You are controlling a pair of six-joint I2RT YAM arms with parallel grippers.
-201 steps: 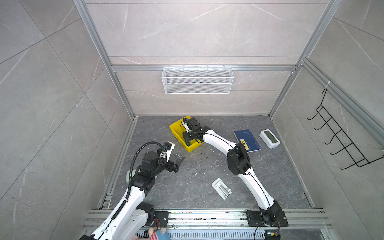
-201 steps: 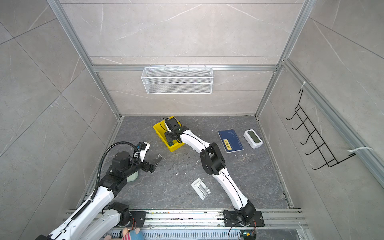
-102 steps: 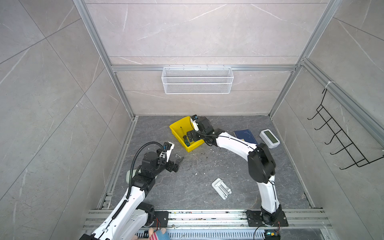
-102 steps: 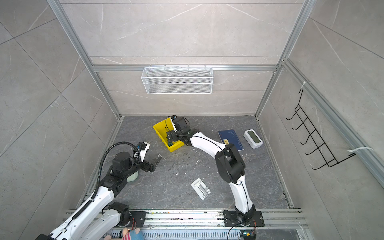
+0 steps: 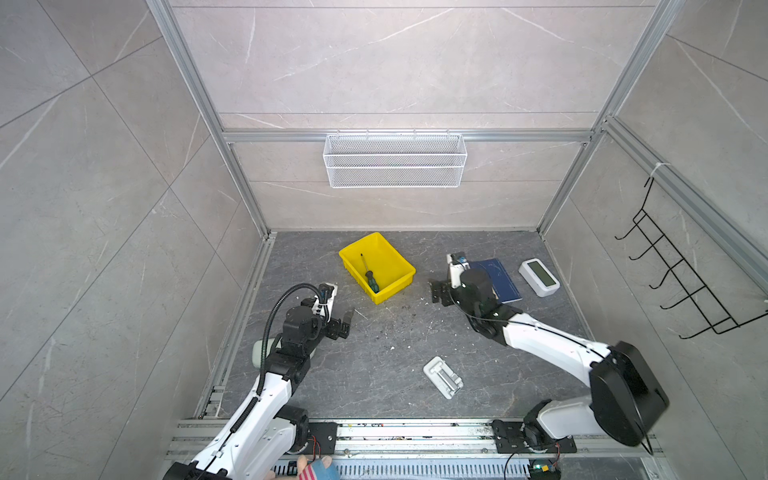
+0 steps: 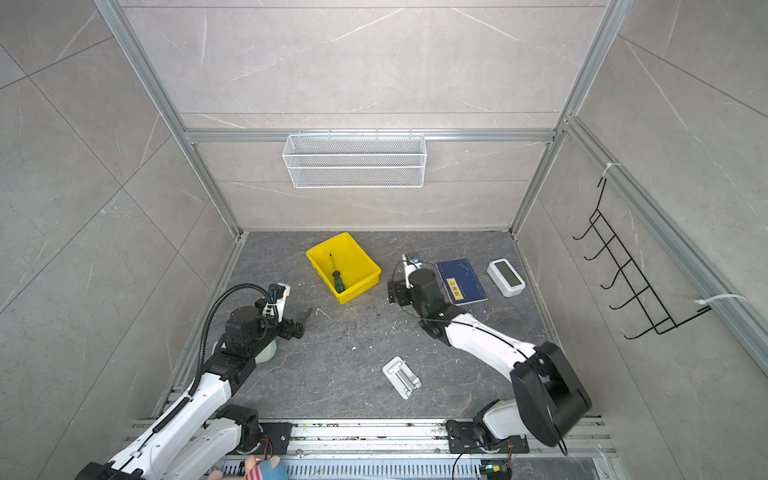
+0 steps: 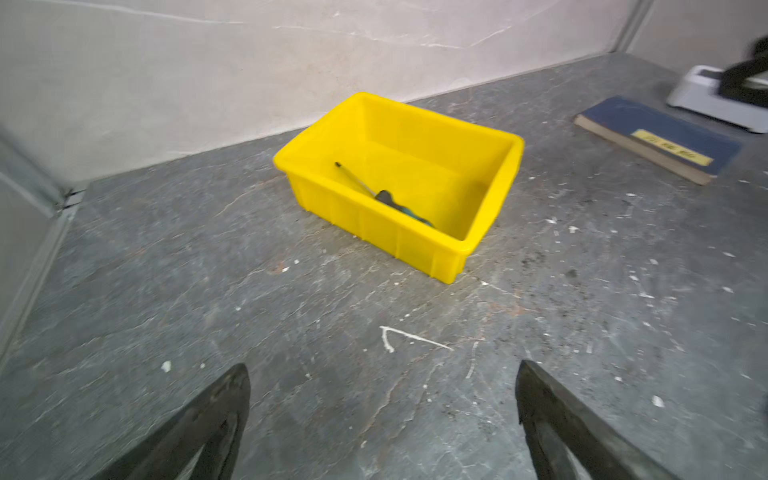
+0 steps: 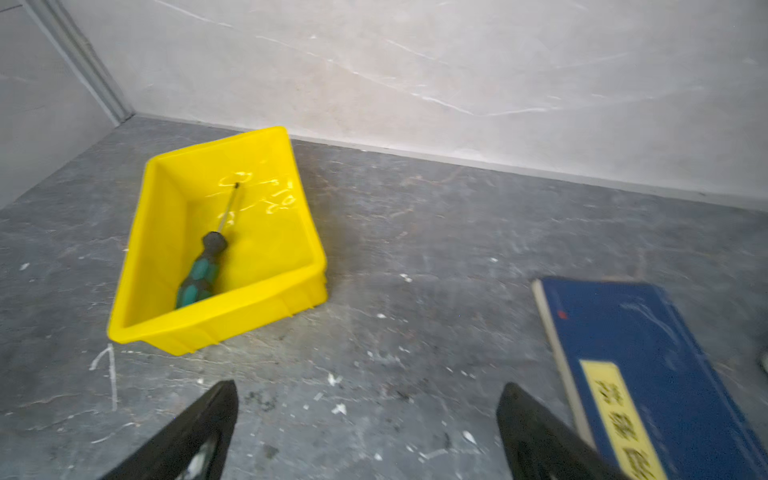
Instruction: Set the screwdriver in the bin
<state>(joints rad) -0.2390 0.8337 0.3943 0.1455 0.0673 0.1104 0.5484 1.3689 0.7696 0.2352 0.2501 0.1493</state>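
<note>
The counter [image 5: 374,374] is dark grey stone, scuffed and dotted with white flecks. Pale marble-look panels in an aluminium frame close it in on three sides. A white wire basket [image 5: 395,160] hangs on the back wall and a black hook rack [image 5: 685,282] on the right wall. Toward the back of the counter sits the yellow bin [image 5: 397,289], turned at an angle. The screwdriver [image 5: 370,276] lies flat inside it along one long wall, its handle toward the front and its tip toward the back. To the right of the bin lie a blue book [image 5: 500,278] and a small white device with a screen [image 5: 539,277]. A white plastic piece [image 5: 443,377] rests nearer the front.

The left arm is folded low at the counter's left side. The left end effector [image 5: 347,323] points toward the bin from just short of it, jaws spread with nothing between them. The right arm stretches in from the front right, its elbow raised. The right end effector [image 5: 435,293] sits between bin and book, clear of both, jaws spread wide and empty.
</note>
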